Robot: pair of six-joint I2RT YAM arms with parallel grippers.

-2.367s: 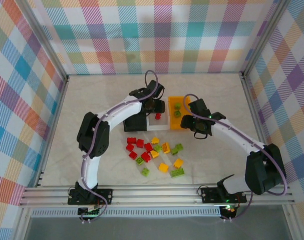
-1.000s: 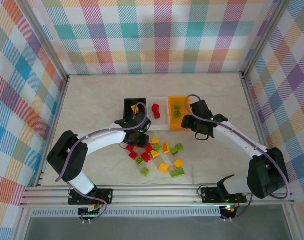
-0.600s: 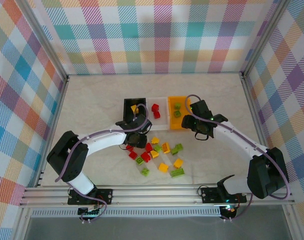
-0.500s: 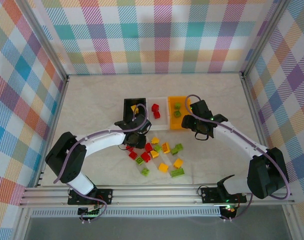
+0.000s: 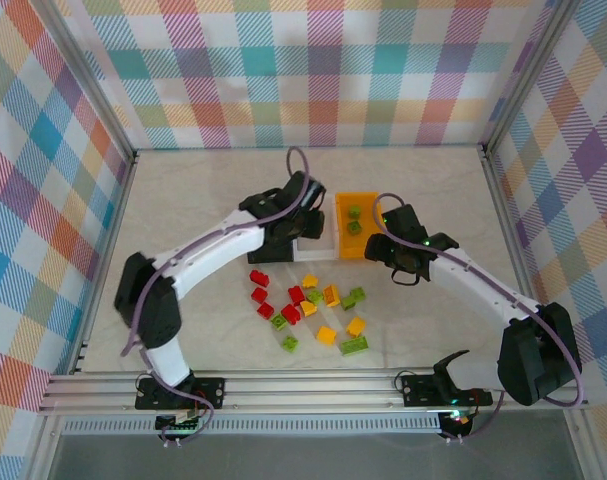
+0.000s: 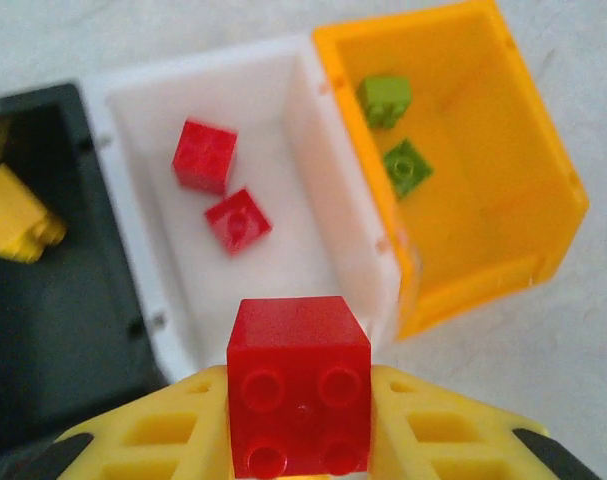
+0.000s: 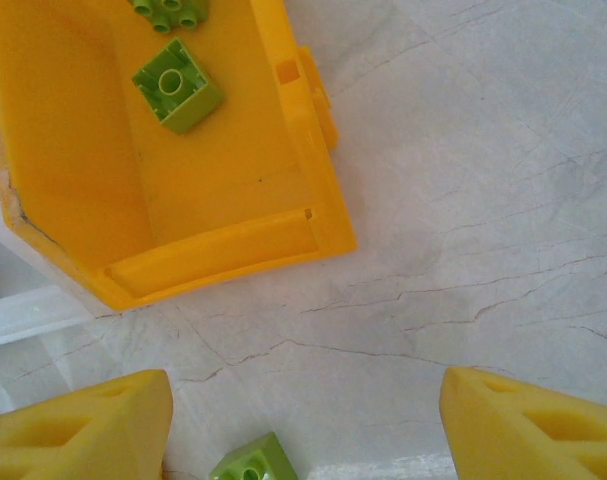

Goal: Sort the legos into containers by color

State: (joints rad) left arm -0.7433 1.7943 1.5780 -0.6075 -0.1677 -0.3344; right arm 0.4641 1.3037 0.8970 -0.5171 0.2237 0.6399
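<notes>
Fingers (image 6: 143, 445) of the left gripper (image 6: 299, 445) are clamped on a small red studded plastic brick (image 6: 299, 370), one yellow finger on each side, its studs facing the wrist camera. From that brick, the white rectangular plastic bin (image 6: 313, 190) lies at 12 o'clock and holds two more red bricks (image 6: 204, 155). The black plastic bin (image 6: 73, 330) is at 10 o'clock with a yellow brick (image 6: 18, 213) inside. The orange-yellow plastic bin (image 6: 483, 170) is at 2 o'clock with two lime green bricks (image 6: 407, 167). The three bins stand side by side, walls touching.

From overhead, the left arm reaches over the black and white bins, and the held brick hangs above the white one.

The right gripper (image 7: 303, 430) has its yellow fingers (image 7: 73, 430) spread wide with nothing between them. It hovers over the pale marbled tabletop (image 7: 463, 200), at 5 o'clock of the orange-yellow bin's corner. A lone lime green brick (image 7: 253, 462) lies on the table just below the gap.

The loose bricks (image 5: 296, 296), red, yellow-orange and green, lie scattered at 6 o'clock of the bins.
</notes>
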